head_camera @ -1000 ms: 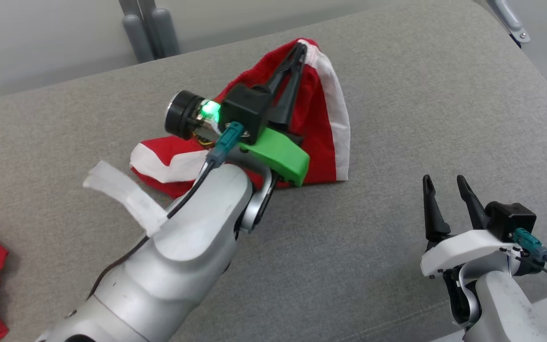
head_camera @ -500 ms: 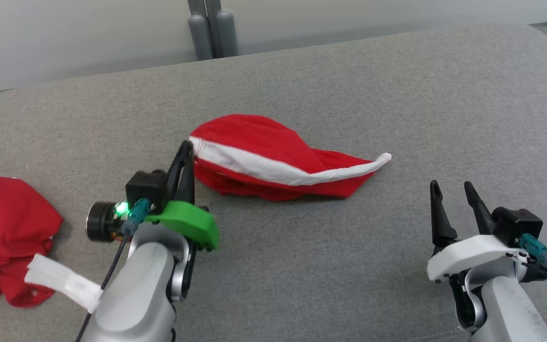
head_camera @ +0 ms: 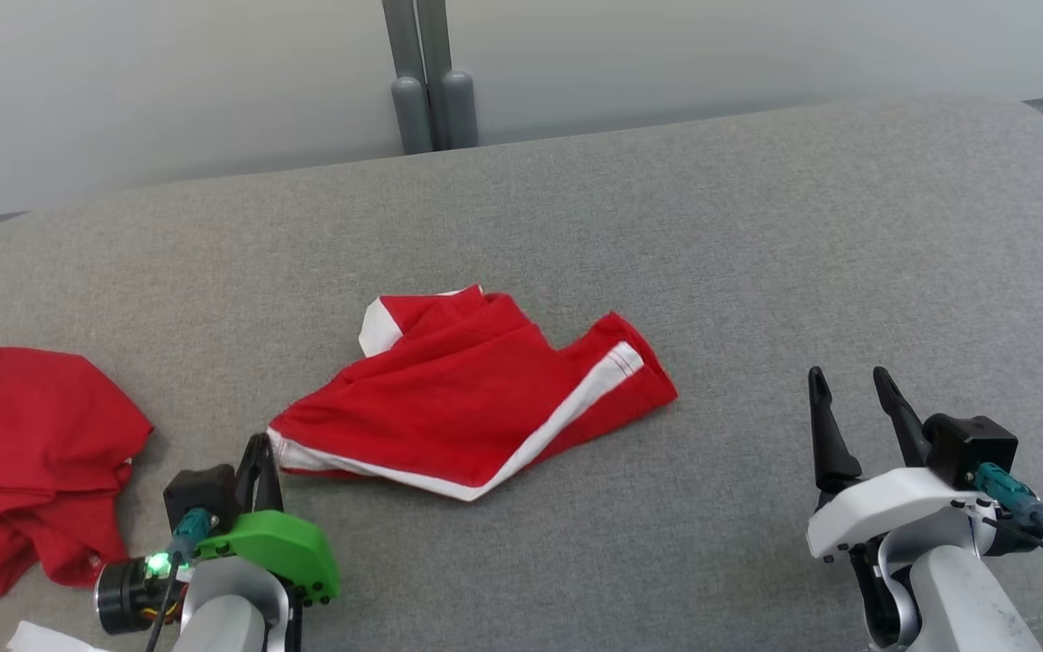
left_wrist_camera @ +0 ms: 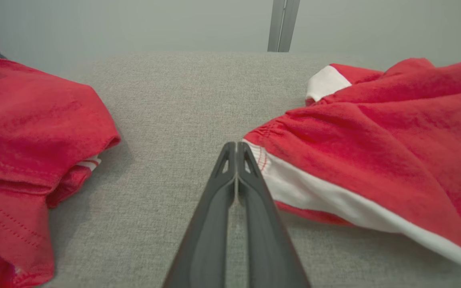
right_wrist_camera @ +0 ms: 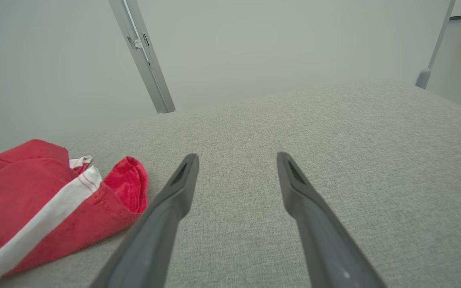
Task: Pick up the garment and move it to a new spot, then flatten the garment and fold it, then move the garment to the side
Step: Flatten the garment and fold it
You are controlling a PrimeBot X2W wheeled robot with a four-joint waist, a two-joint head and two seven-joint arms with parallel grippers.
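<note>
The garment, red shorts with a white side stripe, lies crumpled and partly spread at the middle of the grey upholstered surface. The left hand has its fingers pressed together, tips against the garment's near-left corner; whether cloth is pinched cannot be told. The right hand stands wide and empty, well apart to the garment's right. A second red cloth lies heaped at far left.
</note>
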